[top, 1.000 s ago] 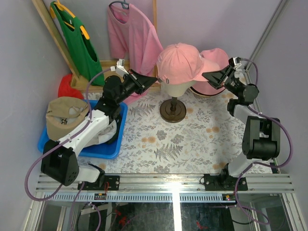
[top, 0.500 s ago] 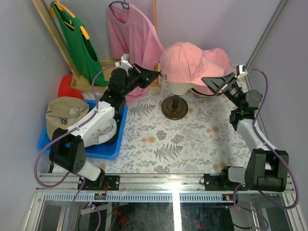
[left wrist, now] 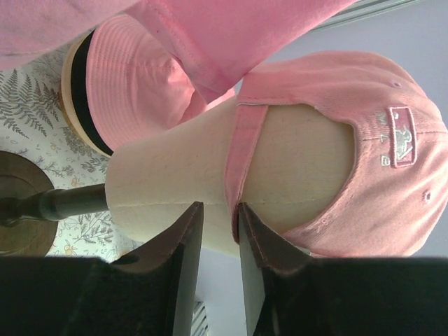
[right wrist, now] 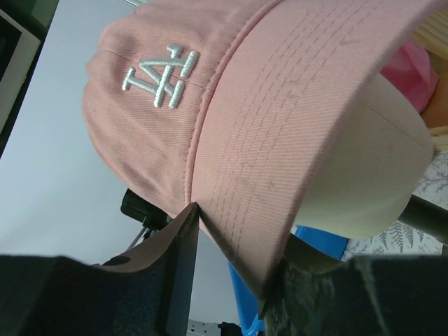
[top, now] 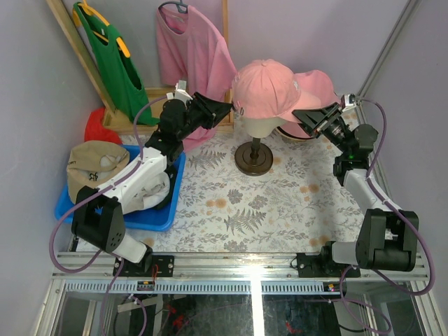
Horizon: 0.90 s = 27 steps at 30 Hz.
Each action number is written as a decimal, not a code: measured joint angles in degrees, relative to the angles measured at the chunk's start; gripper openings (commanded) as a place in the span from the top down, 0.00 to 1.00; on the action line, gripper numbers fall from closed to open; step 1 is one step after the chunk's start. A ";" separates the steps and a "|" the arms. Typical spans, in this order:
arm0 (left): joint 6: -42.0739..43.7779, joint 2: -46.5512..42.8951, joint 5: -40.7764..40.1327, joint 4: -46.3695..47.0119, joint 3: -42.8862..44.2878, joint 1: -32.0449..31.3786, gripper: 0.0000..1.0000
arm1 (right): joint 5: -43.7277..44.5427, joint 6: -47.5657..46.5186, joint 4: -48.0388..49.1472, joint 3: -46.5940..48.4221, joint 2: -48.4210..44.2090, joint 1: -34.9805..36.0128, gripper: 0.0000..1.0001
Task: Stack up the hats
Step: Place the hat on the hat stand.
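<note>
A pink cap [top: 264, 85] sits on the beige mannequin head [top: 256, 127] at the back middle. My right gripper [top: 299, 114] has the cap's brim [right wrist: 280, 126] between its jaws, one finger on top and one under it. My left gripper [top: 225, 107] is narrowly open just behind the head, and one fingertip touches the cap's back strap [left wrist: 245, 161]. A pink bucket hat [top: 320, 82] lies behind the head on the right; it also shows in the left wrist view [left wrist: 133, 84]. A tan cap [top: 94, 164] rests on the blue bin. No dark green cap shows.
The mannequin stands on a dark round base [top: 252, 159] on the fern-print cloth. A blue bin [top: 157, 217] sits front left under my left arm. A pink shirt [top: 196, 56], a green tank top and a red cloth [top: 98, 126] hang or lie at the back.
My left gripper rose and reached toward the back of the pink cap. My right arm stretched out at the brim, and the cap shifted slightly right. Little has moved in the last half second.
</note>
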 measured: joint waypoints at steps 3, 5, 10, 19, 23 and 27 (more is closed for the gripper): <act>-0.04 0.00 -0.42 -0.61 0.00 0.02 0.68 | 0.02 -0.52 -1.53 0.02 -0.04 -0.07 0.55; -0.04 0.00 -0.55 -0.83 0.00 0.09 0.64 | 0.02 -1.05 -2.71 0.02 -0.15 -0.17 0.44; -0.07 -0.11 -0.96 -1.64 0.00 0.74 0.61 | 0.48 -3.76 -8.74 0.04 -0.59 -1.33 0.00; -0.22 -0.52 -1.46 -2.32 0.00 1.62 0.51 | 1.11 -9.22 -20.17 0.07 -4.61 -2.58 0.00; -0.55 -1.60 -1.84 -3.04 0.00 1.75 0.47 | 1.68 -11.21 -23.34 0.07 -7.28 -2.86 0.01; -1.14 -3.06 -2.10 -3.08 0.00 2.23 0.42 | 2.38 -12.35 -25.73 0.04 -9.73 -3.34 0.00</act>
